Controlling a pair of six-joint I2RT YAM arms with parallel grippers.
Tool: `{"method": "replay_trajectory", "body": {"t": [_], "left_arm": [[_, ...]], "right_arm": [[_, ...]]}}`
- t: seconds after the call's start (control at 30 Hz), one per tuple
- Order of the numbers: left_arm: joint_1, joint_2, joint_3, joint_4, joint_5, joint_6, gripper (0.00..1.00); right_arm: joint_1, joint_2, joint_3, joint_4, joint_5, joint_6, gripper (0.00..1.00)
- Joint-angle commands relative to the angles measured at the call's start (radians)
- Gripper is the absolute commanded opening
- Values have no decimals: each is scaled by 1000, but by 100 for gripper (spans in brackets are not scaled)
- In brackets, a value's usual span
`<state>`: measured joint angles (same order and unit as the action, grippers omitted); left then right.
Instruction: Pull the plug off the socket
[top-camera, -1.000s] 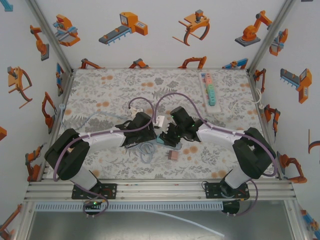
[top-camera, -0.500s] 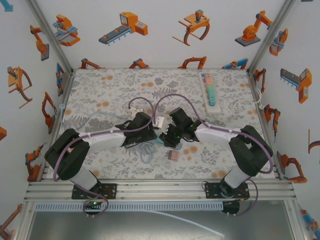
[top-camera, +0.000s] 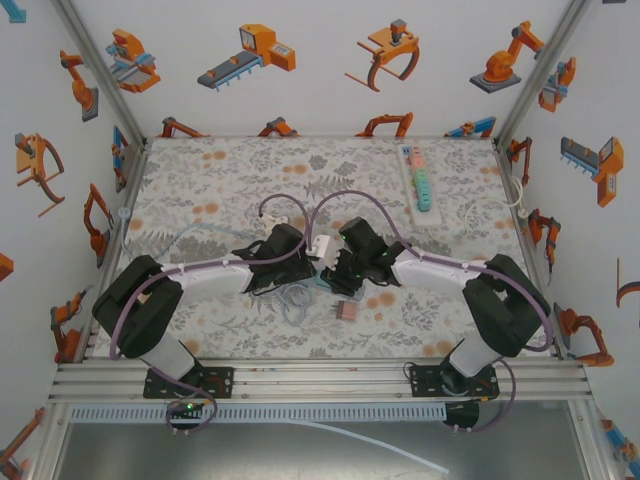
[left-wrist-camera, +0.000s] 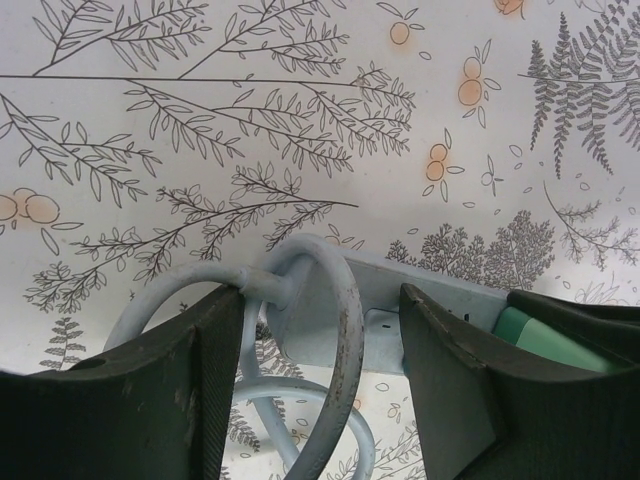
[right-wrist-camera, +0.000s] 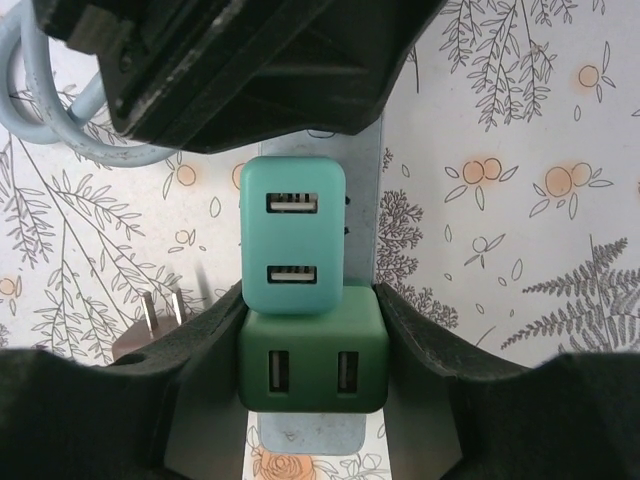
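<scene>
The socket is a pale grey strip (right-wrist-camera: 366, 250) lying between the two arms, and it is also in the left wrist view (left-wrist-camera: 440, 305). Two plugs sit in it side by side: a dark green plug (right-wrist-camera: 312, 362) and a teal plug (right-wrist-camera: 293, 235). My right gripper (right-wrist-camera: 308, 318) is shut on the dark green plug, with a finger pressed on each side. My left gripper (left-wrist-camera: 315, 300) holds the strip's cable end. One finger is on the cable stub and the other against the strip's body. From above, the left gripper (top-camera: 305, 258) and right gripper (top-camera: 340, 275) nearly touch.
The strip's pale blue cable (left-wrist-camera: 345, 340) loops between my left fingers and coils on the floral mat (top-camera: 293, 300). A loose adapter with bare prongs (top-camera: 347, 310) lies just in front of the right gripper. A colourful strip (top-camera: 418, 180) rests at the back right.
The right gripper has closed a little tighter on the dark green plug and shifted slightly. The left gripper has barely moved, still on the strip.
</scene>
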<state>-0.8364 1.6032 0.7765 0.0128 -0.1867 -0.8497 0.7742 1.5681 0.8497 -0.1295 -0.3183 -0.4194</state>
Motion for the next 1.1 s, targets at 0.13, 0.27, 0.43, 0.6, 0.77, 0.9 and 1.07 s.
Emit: {"method": "replay_trajectory", "body": {"t": [0.13,0.27,0.43,0.6,0.77,0.9,1.07], "left_arm": [[-15,165,-108,-260,-13,87,37],[-15,165,-109,-260,-13,89,37],[-15,167,-108,-260,-13,89,36],[-14,167,-107,-262,-13,89,36],[-13,169,-105,-262,-11,90,36],[-13,170,-105,-263,-11,90,36],[-12,172,-104,-263,-10,90,36]], "right_arm": [[18,-123,20,27,-44,9,9],[-6,-120,35,41,-69,69,8],[32,-103,96,-45,17,44,7],[32,-127,75,-7,-14,71,7],[-26,-134,68,41,-67,176,6],[9,-110,97,-45,-3,100,6],[25,-136,73,-20,-15,106,6]]}}
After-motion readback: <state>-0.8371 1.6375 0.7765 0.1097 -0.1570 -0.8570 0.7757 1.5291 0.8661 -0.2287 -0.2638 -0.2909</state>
